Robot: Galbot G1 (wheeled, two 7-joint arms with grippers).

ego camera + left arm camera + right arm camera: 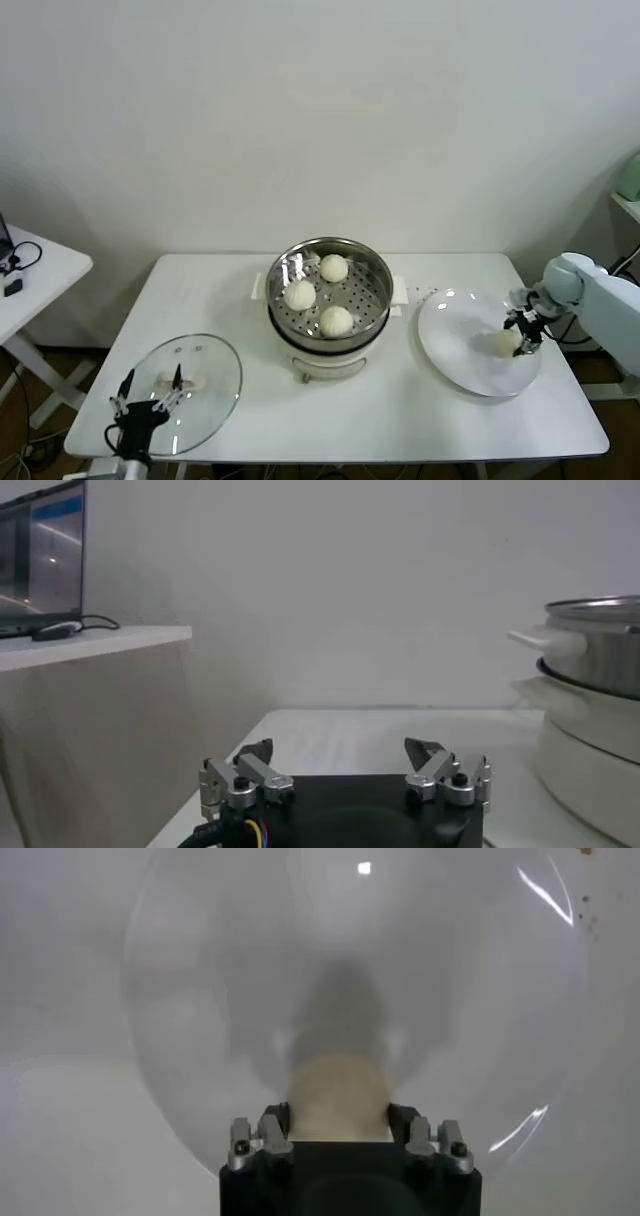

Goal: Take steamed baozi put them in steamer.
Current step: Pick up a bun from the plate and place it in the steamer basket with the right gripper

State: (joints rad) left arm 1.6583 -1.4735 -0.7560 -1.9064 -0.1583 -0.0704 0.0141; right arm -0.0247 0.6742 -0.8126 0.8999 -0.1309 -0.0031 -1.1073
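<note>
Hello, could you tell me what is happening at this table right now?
The right tool is down on the flat white plate, its fingers either side of the last cream-white round bun. Three more buns already sit in the shiny steel steamer basket. The left tool waits open over the round glass lid.

- The right end effector (522, 335) reached down over the bench, fingers closed around a bun.
- The left end effector (150, 390) hung parked, fingers spread.
</note>
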